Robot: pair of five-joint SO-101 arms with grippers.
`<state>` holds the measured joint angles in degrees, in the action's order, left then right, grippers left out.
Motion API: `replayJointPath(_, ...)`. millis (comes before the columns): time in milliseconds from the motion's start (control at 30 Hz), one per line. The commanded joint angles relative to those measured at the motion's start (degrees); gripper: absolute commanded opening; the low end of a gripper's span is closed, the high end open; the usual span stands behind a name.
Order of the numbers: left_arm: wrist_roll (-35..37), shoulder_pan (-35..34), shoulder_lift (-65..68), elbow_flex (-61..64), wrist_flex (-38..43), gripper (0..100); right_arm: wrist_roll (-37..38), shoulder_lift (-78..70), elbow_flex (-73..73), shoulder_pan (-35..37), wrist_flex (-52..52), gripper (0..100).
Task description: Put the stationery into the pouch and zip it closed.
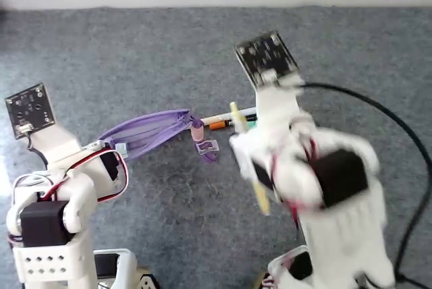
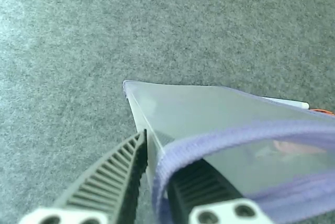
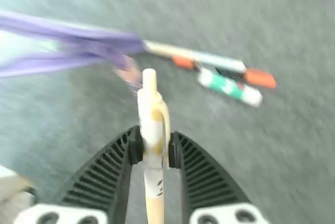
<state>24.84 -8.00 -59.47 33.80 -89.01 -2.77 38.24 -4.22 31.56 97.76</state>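
Loading step: the right jaws clamp a cream plastic pen (image 3: pixel 149 103) above the grey carpeted desk (image 1: pixel 169 215), near the translucent purple-trimmed pouch (image 1: pixel 145 134), whose rim the left jaws pinch at its other end. Next, I judge, the pen needs aiming into the narrow mouth; loose orange-and-green markers (image 3: pixel 225 75) beside it crowd the approach, though open desk lies nearer the arms

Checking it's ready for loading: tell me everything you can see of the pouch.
The pouch is a translucent plastic sleeve edged with purple zip tape. It rests on the grey carpet, unzipped, purple edges parted. The left gripper clamps one wall at one end, a finger inside; a pinkish pull and small tag sit at the other end.
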Motion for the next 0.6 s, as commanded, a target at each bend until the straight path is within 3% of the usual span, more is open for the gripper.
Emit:
replayJointPath(0, 0.7, -0.1, 1.1, 0.0, 0.8, 1, -5.0, 7.2, -0.9, 7.4, -7.4, 0.8)
replayJointPath(200, 0.7, -0.1, 1.1, 0.0, 0.7, 1, -9.8, 9.5, 0.5, 13.1, -24.3, 0.8)
replayJointPath(367, 0.7, -0.2, 1.1, 0.0, 0.5, 1, -9.7, 9.2, 1.8, 16.1, -38.3, 0.8)
replayJointPath(567, 0.7, -0.4, 1.1, 0.0, 0.5, 1, -9.5, 8.0, 9.6, 16.6, -46.6, 0.8)
